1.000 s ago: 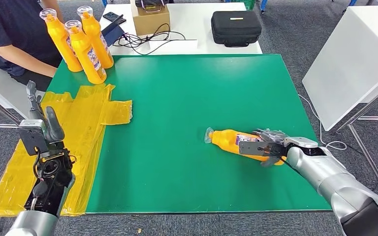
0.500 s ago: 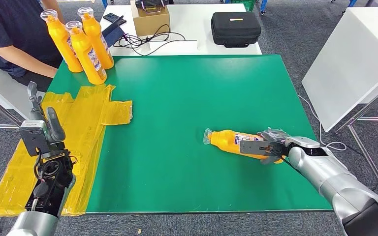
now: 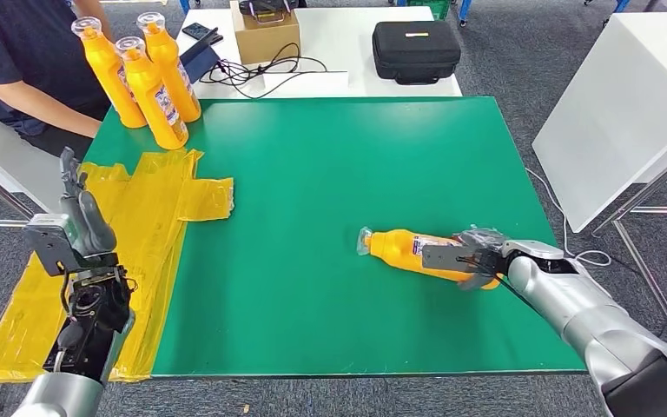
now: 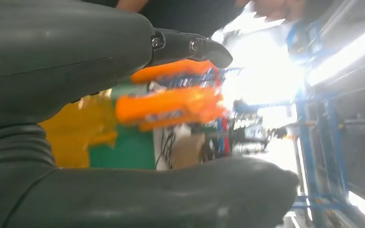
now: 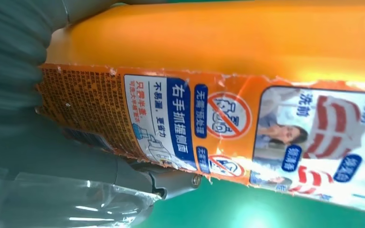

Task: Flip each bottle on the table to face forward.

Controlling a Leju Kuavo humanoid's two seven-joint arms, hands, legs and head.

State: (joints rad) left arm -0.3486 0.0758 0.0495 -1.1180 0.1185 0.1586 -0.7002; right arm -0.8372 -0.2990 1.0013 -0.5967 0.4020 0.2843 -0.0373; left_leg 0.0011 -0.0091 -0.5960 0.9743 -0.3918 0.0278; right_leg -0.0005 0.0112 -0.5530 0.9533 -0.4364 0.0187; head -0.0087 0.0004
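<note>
The orange bottle (image 3: pixel 417 252) is lying on its side on the green tabletop (image 3: pixel 330 174), over toward the robot's right, clear cap pointing left. The right hand (image 3: pixel 469 259) has its fingers (image 3: pixel 441 257) wrapped round the bottle's base end, and the right wrist view shows the printed label up close. The left hand (image 3: pixel 78 228) is raised over the yellow sheet (image 3: pixel 148 208), fingers apart, holding nothing. Three more orange bottles (image 3: pixel 143 74) stand upright at the far left corner, next to a person (image 3: pixel 17 61).
</note>
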